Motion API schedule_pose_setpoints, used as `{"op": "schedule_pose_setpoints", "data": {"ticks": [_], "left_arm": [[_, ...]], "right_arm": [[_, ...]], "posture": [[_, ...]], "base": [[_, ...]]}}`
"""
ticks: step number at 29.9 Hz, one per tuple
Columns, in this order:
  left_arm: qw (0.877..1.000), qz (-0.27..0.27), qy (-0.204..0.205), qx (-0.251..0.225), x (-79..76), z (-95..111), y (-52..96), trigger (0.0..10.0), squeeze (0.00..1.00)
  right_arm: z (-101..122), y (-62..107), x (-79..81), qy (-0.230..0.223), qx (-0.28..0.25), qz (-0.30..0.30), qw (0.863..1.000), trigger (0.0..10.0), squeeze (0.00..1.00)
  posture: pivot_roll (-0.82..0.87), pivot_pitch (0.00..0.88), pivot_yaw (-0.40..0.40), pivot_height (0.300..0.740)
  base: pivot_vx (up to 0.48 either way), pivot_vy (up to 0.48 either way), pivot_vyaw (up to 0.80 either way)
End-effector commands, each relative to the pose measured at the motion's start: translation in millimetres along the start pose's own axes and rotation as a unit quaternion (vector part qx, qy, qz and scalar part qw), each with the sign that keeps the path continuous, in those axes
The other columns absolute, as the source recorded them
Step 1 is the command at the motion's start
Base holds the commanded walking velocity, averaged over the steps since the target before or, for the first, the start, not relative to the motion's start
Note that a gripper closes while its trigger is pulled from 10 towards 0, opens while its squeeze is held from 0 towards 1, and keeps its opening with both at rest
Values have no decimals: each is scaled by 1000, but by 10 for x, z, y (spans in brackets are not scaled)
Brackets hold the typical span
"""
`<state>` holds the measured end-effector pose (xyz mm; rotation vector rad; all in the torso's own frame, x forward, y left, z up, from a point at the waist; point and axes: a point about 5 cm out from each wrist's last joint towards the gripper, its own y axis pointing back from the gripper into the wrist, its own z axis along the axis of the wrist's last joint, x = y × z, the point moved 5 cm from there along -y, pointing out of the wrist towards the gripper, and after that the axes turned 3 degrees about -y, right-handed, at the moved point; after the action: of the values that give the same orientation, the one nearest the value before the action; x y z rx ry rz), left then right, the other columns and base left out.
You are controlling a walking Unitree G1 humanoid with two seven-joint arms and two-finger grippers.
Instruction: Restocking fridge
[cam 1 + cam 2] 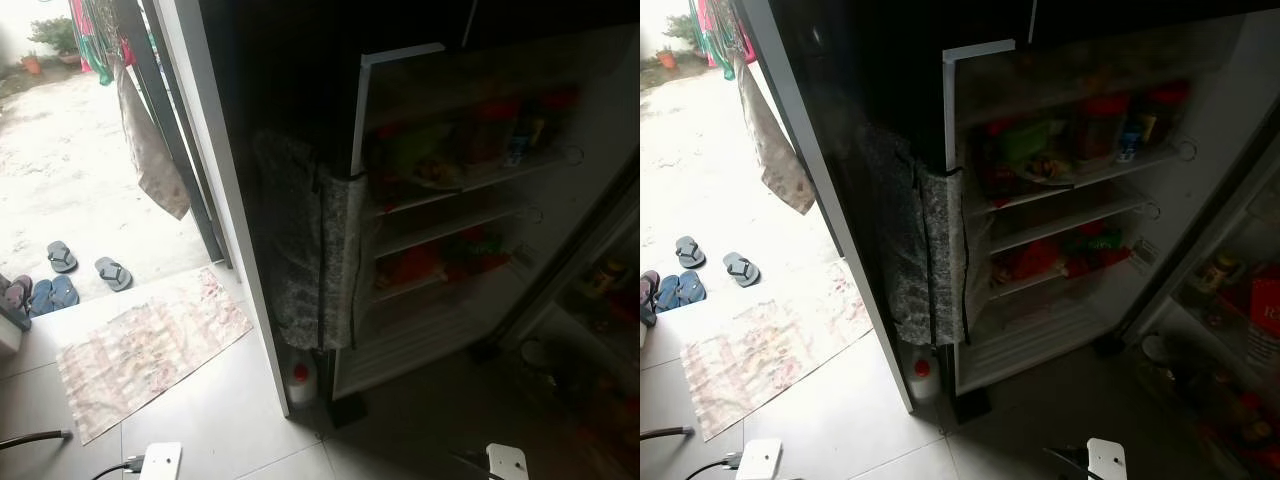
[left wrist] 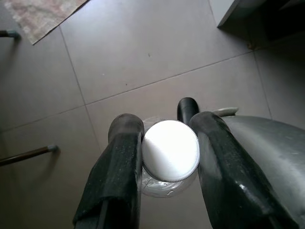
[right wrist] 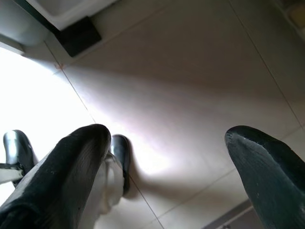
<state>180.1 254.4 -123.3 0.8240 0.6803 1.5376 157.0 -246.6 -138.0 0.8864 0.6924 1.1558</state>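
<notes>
White-capped and clear, a plastic bottle (image 2: 170, 157) sat pinched between the two black fingers of the left gripper (image 2: 167, 162), held low over the tiled floor (image 2: 143, 62). Ahead, the fridge (image 1: 470, 200) stood open, its shelves crowded with red and green items in dim light; a lower shelf (image 1: 1030, 330) looked barer. To do this step well, the robot would probably need to raise the bottle upright, step close to the fridge, and aim for that free shelf space without knocking the packed goods. The right gripper (image 3: 167, 157) hung above the floor, fingers spread wide and holding nothing.
</notes>
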Motion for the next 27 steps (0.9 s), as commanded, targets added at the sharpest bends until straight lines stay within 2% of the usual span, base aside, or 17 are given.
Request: {"op": "schedule_pose_setpoints", "data": {"ticks": [1, 4, 6, 9, 11, 12, 15, 20, 27], "left_arm": [[1000, -1, 8, 12, 37, -104, 29, 10000, 0], [1000, 1, 8, 15, 93, -142, 48, 10000, 0], [1000, 2, 8, 18, 121, -182, 65, 10000, 0], [1000, 2, 9, 22, 135, -225, 80, 10000, 0], [1000, 2, 10, 23, 136, -234, 82, 10000, 0], [1000, 2, 11, 27, 127, -270, 91, 10000, 0], [999, 1, 12, 31, 107, -303, 97, 10000, 0], [999, -2, 13, 32, 35, -308, 85, 10000, 0], [999, -6, 14, 30, -54, -290, 68, 10000, 0]], "right_arm": [[-59, 10, -22, 5, 8, 0, 1000, 10000, 0], [-87, 17, -39, 13, 11, 0, 1000, 10000, 0], [-125, 22, -46, 49, 17, -4, 999, 10000, 0], [-110, 5, 100, 49, 13, 11, 999, 10000, 0], [-109, 4, 114, 47, 13, 13, 999, 10000, 0], [-125, 3, 142, 32, 16, 18, 999, 10000, 0], [-125, 1, 165, 44, 16, 21, 999, 10000, 0], [-116, -3, 240, 31, 13, 32, 999, 10000, 0], [-105, -3, 257, 48, 9, 39, 998, 10000, 0]], "posture": [[15, 28, 24, 740], [13, 29, 26, 740], [12, 32, 26, 740], [13, 33, 25, 740], [13, 33, 25, 740], [15, 42, 23, 740], [15, 42, 23, 740], [15, 49, 21, 740], [17, 50, 18, 740]], "base": [[0, -274, 0], [0, -293, 0], [0, -302, 0], [0, -301, 690], [0, -304, 800], [0, -304, 0], [0, -301, 0], [0, -300, 0], [0, -298, 0]]}}
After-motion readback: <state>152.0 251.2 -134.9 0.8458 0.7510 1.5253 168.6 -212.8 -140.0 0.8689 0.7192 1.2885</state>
